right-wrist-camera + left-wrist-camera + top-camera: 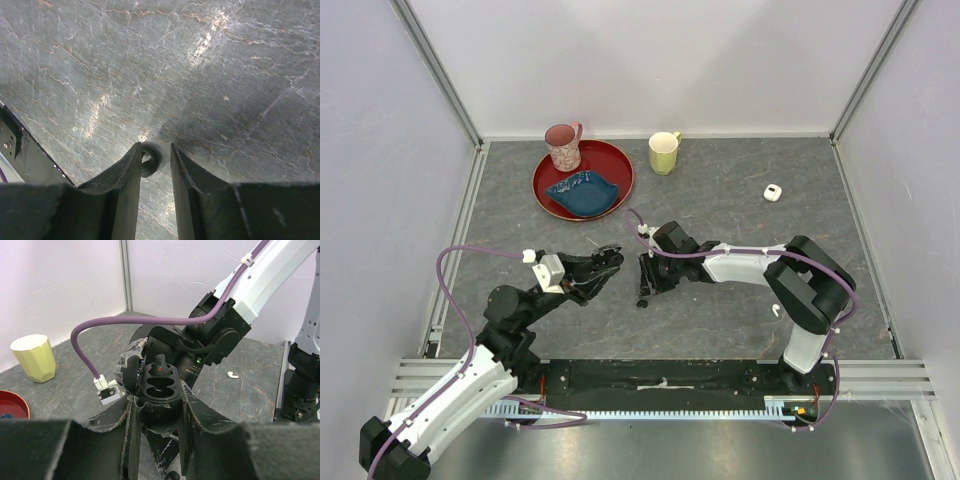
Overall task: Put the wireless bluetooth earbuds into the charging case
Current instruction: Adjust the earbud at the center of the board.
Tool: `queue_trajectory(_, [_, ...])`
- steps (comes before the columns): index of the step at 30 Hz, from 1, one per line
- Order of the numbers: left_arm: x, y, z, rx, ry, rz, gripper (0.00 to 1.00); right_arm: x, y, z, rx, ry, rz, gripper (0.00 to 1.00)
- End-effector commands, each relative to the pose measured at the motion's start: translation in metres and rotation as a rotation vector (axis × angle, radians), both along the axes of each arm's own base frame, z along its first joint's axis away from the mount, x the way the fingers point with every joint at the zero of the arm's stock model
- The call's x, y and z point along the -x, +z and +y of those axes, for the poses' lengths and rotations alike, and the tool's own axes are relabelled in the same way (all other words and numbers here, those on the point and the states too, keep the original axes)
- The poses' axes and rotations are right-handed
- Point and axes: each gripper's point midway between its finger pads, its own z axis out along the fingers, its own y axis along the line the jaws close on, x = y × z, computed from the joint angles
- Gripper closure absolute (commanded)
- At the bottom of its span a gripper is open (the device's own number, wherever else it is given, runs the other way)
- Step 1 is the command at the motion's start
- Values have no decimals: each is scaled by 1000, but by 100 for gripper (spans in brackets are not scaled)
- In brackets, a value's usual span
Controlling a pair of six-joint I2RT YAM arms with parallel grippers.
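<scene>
Left claw (157,397) around charging case (160,385)

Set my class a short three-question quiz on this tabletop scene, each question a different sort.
1. True or false: the yellow mug stands on the table, off the red plate.
2. Which arm's base is the loose earbud nearer?
3. The blue dish lies: A) on the red plate, B) on bare table, C) in a hand.
Key: 1 true; 2 right; 3 A.

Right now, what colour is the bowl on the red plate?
The bowl is dark blue; the top external view shows it best.
</scene>
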Motion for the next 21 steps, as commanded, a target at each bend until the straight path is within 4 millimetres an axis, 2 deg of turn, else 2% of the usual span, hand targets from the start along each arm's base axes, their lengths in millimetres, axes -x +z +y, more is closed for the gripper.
queue_trajectory(1, [-2, 6, 2, 13, 19, -27, 98, 11, -17, -21, 81, 7, 20, 63])
queue_trajectory(21, [-3, 8, -2, 16, 4, -22, 98, 28, -21, -19, 109, 58, 29, 64])
